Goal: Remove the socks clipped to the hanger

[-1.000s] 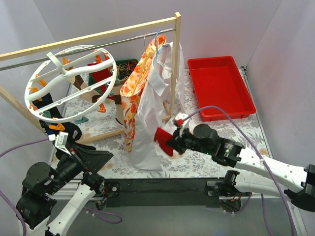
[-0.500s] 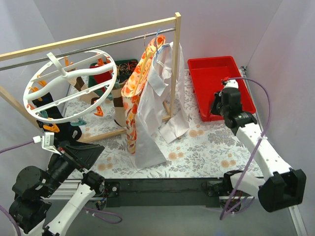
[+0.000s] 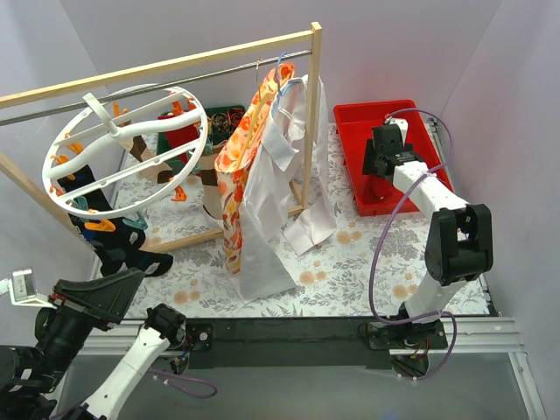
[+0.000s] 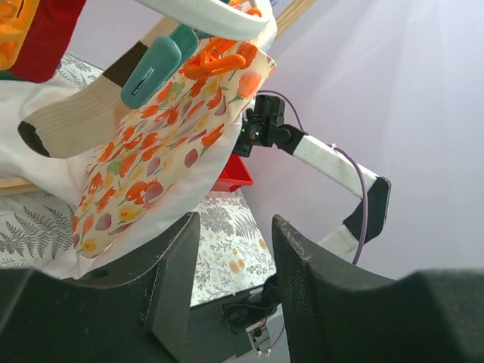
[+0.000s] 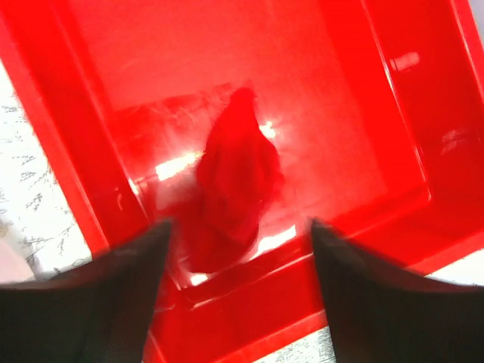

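Observation:
The white wheel-shaped hanger [image 3: 122, 149] hangs from the rail at the left. Clipped to it are black socks [image 3: 112, 243], a red sock [image 3: 184, 133] and a tan-and-brown sock [image 4: 68, 121] under a teal clip [image 4: 150, 72]. My left gripper [image 3: 131, 280] [image 4: 236, 223] is raised at the near left, below the black socks. It is open, with nothing between its fingers. My right gripper [image 3: 379, 166] [image 5: 238, 227] hovers open over the red tray [image 3: 411, 109]. A loose red sock [image 5: 238, 174] lies on the tray floor [image 5: 340, 98] under it.
An orange floral garment [image 3: 245, 157] and a white shirt [image 3: 271, 210] hang from the wooden rack [image 3: 313, 96] between the hanger and the tray. The floral tablecloth [image 3: 367, 262] covers the table. The hanger rim [image 4: 212, 15] is just above the left wrist camera.
My right arm swung from the table's front middle to the red tray, opened and let go of the red sock. My left gripper drew back toward the near left corner.

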`<state>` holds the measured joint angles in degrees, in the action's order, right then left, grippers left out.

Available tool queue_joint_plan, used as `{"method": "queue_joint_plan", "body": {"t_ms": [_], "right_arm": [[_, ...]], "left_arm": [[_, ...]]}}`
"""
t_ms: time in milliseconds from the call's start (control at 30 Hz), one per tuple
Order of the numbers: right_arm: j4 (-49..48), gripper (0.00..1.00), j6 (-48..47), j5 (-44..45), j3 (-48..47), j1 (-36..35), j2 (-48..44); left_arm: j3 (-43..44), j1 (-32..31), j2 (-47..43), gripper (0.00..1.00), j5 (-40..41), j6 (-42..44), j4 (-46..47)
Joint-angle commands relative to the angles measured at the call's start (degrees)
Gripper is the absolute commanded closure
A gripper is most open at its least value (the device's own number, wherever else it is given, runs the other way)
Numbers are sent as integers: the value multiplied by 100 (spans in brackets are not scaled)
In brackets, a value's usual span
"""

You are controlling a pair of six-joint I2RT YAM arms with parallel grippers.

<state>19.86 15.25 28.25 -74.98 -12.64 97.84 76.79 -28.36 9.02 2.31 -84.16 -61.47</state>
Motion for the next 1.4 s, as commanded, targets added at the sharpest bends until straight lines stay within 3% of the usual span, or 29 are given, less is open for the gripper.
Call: {"method": "queue_joint_plan", "body": {"t_ms": [0,33,67,300,533,667,900,1033,1200,1267,1367], "right_arm": [[123,14,-347,-476,-176,-10,-361],[202,3,-347,-618,-123,-36,-510],[368,2,-329,-732,-96,-97,-695],[642,2,-356,-698,309,-932,-2074],[1257,2,-479,-610,273,-2601,-3218],[1583,2,-294,-996,238,-3498,-3806],[1240,2,-900,-2305,404,-5159,-4545],[426,2,-944,-3105,659,-6176,-4494],[-815,2,-1146,-3054,564,-7163,-3529],[-1218,2,-1374,-2852,152,-7567,-3063],[-1615,2,-1253,-1878,-523,-7718,-2079]], "left_arm": [[318,-12,460,61,244,101,-365],[449,-3,522,61,253,162,-400],[642,-3,583,62,375,215,-479],[1276,-29,856,63,657,400,-629],[1303,-21,856,63,701,462,-514],[1259,-21,848,64,780,453,-585],[960,-29,812,64,903,444,-383],[1013,-29,821,64,903,471,-199],[1109,-29,725,64,912,401,-154],[1197,-29,681,64,903,330,-181],[1363,-38,663,64,886,234,-268]]}}
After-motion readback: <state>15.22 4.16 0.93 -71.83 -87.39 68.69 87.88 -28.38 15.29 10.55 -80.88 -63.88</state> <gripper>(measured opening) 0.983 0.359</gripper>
